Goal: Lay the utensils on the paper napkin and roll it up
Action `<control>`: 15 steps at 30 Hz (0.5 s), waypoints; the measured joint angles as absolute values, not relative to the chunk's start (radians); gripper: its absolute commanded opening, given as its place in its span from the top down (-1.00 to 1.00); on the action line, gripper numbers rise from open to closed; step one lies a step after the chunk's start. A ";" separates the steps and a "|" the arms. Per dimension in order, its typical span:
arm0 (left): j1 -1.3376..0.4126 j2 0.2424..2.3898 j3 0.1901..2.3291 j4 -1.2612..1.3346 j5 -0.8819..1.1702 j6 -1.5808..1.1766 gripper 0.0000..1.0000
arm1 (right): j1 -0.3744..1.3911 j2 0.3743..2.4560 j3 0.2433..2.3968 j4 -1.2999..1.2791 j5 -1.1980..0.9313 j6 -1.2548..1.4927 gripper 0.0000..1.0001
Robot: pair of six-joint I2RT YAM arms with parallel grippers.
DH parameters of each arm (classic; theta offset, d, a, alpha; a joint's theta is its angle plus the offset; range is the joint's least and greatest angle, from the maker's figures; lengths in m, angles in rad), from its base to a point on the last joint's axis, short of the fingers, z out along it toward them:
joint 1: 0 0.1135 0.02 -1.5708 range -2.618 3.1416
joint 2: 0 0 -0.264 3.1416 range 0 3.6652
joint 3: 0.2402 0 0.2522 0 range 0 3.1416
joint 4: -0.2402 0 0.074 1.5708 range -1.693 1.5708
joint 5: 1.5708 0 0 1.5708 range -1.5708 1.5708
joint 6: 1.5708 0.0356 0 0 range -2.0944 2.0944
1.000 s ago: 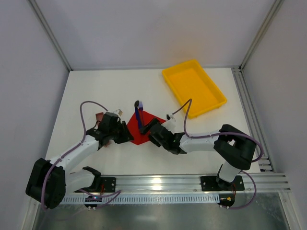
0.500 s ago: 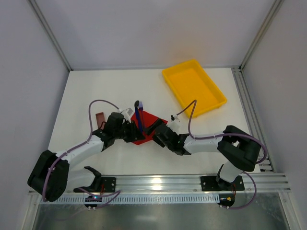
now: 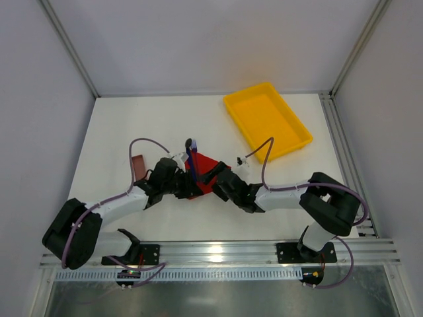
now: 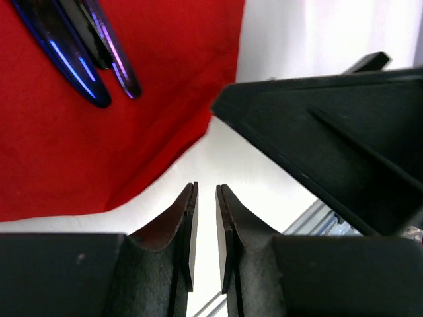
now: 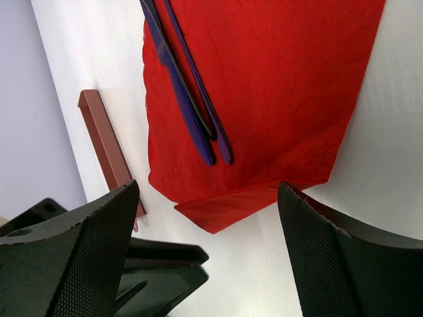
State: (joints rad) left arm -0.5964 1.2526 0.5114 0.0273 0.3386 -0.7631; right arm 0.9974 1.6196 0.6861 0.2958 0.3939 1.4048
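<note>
The red paper napkin lies mid-table with its near corner folded over as a small flap. Three utensils, one black and two blue-purple, lie side by side on it, their far ends past its far edge. My left gripper is low at the napkin's near-left edge; its fingers stand a narrow gap apart over bare table with nothing between them. My right gripper is wide open just above the napkin's near-right part, facing the left one.
A small brownish-red block lies left of the napkin, also visible in the right wrist view. A yellow tray stands at the back right. The two grippers are close together; the right finger covers the upper right of the left wrist view.
My left gripper has moved right to the napkin's near corner, its jaws narrowing. The right gripper has edged slightly right over the napkin, still wide open.
</note>
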 measured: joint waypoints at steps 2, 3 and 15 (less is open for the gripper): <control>-0.596 1.294 0.513 0.043 0.327 -0.763 0.59 | 0.996 1.617 0.680 0.301 0.390 1.403 -0.71; -0.596 1.317 0.516 0.046 0.322 -0.762 0.59 | 0.994 1.612 0.673 0.307 0.388 1.396 -0.71; -0.598 1.425 0.608 0.044 0.269 -0.751 0.59 | 0.784 1.505 0.638 0.325 0.058 0.957 0.06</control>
State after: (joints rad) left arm -0.5983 1.4246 0.6079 0.0437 0.2687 -0.7509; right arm 0.7837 1.5055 0.6380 0.3248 0.0578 0.9569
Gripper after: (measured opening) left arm 0.207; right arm 0.507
